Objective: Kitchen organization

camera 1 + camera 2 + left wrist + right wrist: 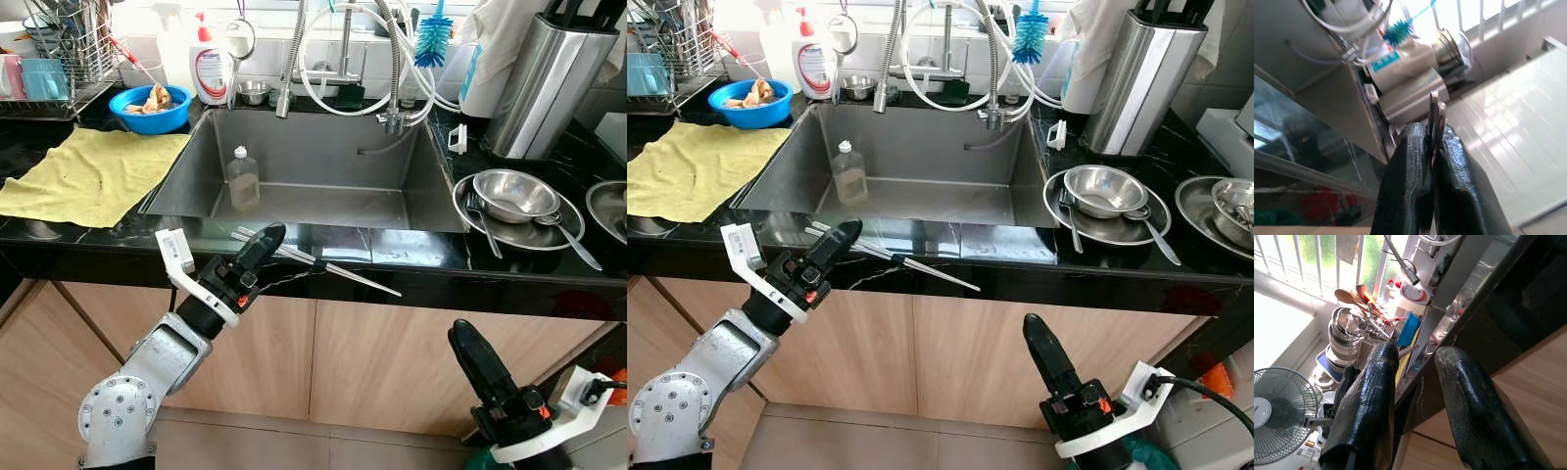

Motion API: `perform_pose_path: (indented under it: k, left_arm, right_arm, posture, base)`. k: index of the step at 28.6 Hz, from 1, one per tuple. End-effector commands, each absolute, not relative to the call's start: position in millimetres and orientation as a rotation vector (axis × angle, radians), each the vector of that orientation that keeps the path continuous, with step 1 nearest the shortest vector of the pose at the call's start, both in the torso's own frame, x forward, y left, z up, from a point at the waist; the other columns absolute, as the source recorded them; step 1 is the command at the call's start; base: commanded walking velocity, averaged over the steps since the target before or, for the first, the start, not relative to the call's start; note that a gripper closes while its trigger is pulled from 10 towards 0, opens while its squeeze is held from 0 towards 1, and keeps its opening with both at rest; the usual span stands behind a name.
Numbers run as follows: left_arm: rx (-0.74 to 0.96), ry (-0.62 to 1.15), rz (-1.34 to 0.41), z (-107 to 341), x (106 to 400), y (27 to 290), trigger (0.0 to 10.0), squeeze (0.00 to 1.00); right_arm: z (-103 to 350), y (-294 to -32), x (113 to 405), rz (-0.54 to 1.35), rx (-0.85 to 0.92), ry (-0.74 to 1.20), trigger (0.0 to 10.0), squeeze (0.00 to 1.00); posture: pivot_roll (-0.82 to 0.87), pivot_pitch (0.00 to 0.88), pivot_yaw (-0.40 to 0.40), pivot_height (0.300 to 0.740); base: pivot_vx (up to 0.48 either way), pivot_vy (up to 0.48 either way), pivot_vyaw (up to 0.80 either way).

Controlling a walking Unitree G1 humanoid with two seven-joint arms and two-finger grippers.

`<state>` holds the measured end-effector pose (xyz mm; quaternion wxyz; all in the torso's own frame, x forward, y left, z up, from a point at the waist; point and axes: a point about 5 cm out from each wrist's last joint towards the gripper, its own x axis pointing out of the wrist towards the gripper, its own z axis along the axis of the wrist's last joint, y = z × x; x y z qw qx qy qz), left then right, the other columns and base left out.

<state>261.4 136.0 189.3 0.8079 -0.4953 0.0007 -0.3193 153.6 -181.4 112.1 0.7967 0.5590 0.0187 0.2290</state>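
My left gripper [265, 240] is shut on a pair of metal chopsticks [345, 273] at the front edge of the black counter, just before the steel sink [323, 147]. The chopsticks stick out to the right over the counter's lip. In the left wrist view their ends [1434, 110] poke out between the pressed fingers [1408, 171]. My right gripper [466, 340] hangs low in front of the wooden cabinet doors, below the counter; its fingers [1464, 396] stand apart with nothing between them.
A clear plastic bottle [243, 176] stands in the sink. A yellow cloth [93, 176], blue bowl [150, 108] and dish rack [59, 59] are at left. A plate with a steel bowl and cutlery [514, 196] and a steel knife block [549, 83] are at right.
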Motion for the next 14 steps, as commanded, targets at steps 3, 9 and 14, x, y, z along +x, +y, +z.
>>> perform_pose_path:
  k: [3,9,14]
  left_arm:
    - [-1.053,-0.062,-0.548,194.1,274.3,147.5,0.3,0.0]
    - [-0.953,-0.169,-0.51,220.4,286.1,146.0,10.0,0.0]
    - [-0.765,-0.238,-0.486,234.9,292.6,138.5,10.0,0.0]
  right_arm:
    - [104.6,-185.3,151.3,0.451,1.143,0.066,10.0,0.0]
    - [77.3,-190.2,146.5,0.355,1.094,0.163,10.0,0.0]
    - [44.4,-195.8,151.3,0.195,0.891,0.291,10.0,0.0]
  posture:
    - [-0.06,0.0,-0.012,0.74]
    - [-0.06,0.0,-0.015,0.74]
    - [-0.06,0.0,-0.011,0.74]
  base:
    - [0.0,0.0,0.0]
    - [0.0,0.0,0.0]
    - [0.0,0.0,0.0]
